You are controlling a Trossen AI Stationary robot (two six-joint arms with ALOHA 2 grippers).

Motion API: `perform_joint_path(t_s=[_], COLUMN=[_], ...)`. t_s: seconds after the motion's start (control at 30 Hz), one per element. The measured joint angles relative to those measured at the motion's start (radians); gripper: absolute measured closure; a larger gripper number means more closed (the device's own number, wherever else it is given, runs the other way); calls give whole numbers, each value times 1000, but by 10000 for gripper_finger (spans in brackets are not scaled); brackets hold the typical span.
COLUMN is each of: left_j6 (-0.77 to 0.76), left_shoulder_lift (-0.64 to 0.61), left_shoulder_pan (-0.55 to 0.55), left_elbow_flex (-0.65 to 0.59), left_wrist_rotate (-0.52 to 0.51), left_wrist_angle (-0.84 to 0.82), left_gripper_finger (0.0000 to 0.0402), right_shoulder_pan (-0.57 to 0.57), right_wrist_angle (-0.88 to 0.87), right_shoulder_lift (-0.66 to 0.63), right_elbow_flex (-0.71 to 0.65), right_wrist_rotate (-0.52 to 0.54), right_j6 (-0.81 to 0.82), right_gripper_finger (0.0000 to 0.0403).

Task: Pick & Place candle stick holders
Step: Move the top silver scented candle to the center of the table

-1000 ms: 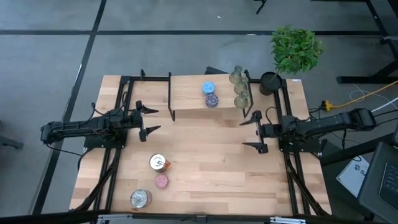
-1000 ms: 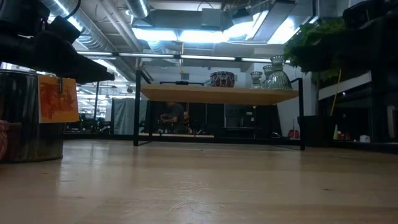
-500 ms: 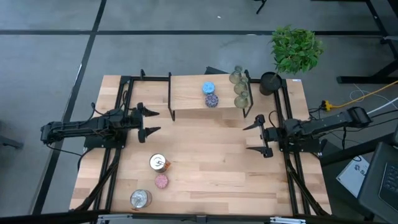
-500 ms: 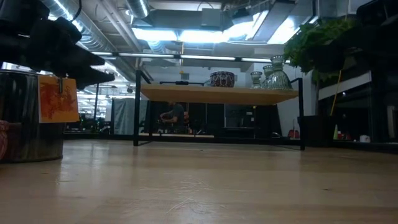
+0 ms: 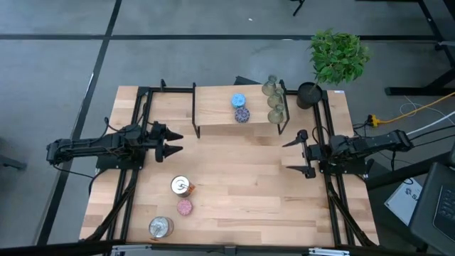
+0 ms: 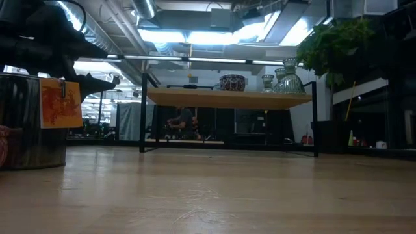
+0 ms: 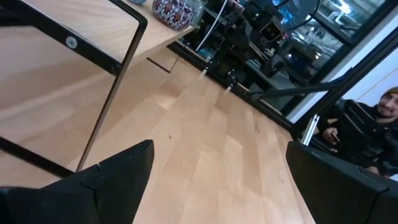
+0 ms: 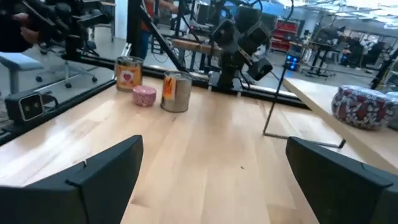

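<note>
Seen from above: pale wooden table (image 5: 234, 192) with a raised wooden shelf (image 5: 217, 107) at 12 o'clock. On the shelf, blue round holder (image 5: 238, 100), purple-speckled holder (image 5: 242, 114) just beside it, and three pale olive-green glass holders (image 5: 274, 100) in a row at the shelf's right end. At 7 o'clock, silvery holder with orange label (image 5: 181, 186), small pink holder (image 5: 184, 207), second silvery holder (image 5: 161, 227). At 9 o'clock, left gripper (image 5: 170, 141), fingers spread, empty. At 3 o'clock, right gripper (image 5: 297, 156), fingers spread wide, empty.
</note>
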Motion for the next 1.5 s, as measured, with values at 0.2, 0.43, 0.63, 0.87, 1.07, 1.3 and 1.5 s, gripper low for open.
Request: perform_joint_path(t_s=[0.2,0.43,0.63,0.87,1.07,1.3,1.5], left_j6=[-12,-128,-56,-11,34,170,293], left_shoulder_lift=[0,0,0,0,4,12,52], left_shoulder_pan=[0,0,0,0,-1,-47,-131], left_elbow_flex=[0,0,0,0,0,0,1], left_wrist_rotate=[0,8,-29,-137,-13,10,34], left_wrist_angle=[1,1,1,1,67,89,72], left_gripper_finger=[38,38,38,38,38,38,39], right_shoulder_pan=[0,0,0,0,0,0,-1], right_wrist_angle=[2,2,2,2,3,3,3], right_shoulder_lift=[10,13,13,13,13,13,14], right_elbow_flex=[0,0,0,0,0,0,0], right_wrist_rotate=[5,5,5,5,5,5,5], right_j6=[-23,-23,-23,-23,-23,-23,-24], right_gripper_finger=[5,5,5,5,5,5,5])
